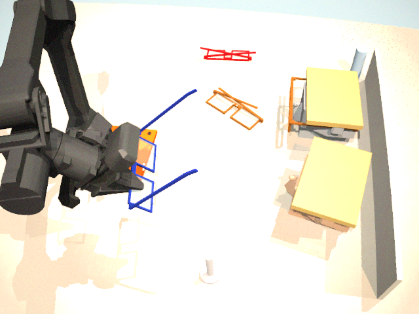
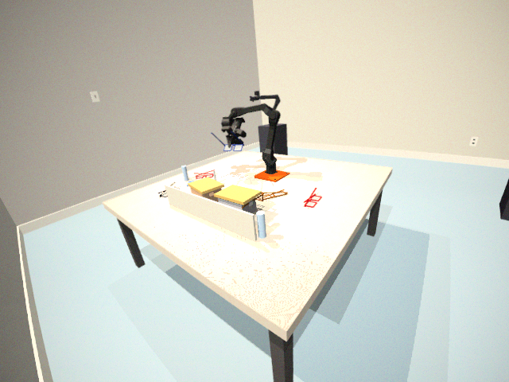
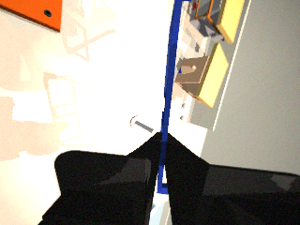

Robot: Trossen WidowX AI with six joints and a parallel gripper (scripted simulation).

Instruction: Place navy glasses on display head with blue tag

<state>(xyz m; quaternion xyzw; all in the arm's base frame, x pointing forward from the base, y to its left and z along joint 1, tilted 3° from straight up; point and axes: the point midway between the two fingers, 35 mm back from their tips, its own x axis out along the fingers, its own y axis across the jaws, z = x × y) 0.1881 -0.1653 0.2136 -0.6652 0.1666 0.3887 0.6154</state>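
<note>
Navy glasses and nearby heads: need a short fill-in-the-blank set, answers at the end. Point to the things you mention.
1. The navy glasses (image 1: 154,157) (image 2: 233,147) (image 3: 169,89) are held by the ____.
2. The slabs on top of both heads are coloured ____.
3. The arm's base plate (image 1: 148,133) (image 2: 272,176) (image 3: 33,11) is coloured ____.

Missing words: gripper; yellow; orange.

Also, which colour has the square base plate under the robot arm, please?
Plain orange; the exterior view shows it best.
</note>
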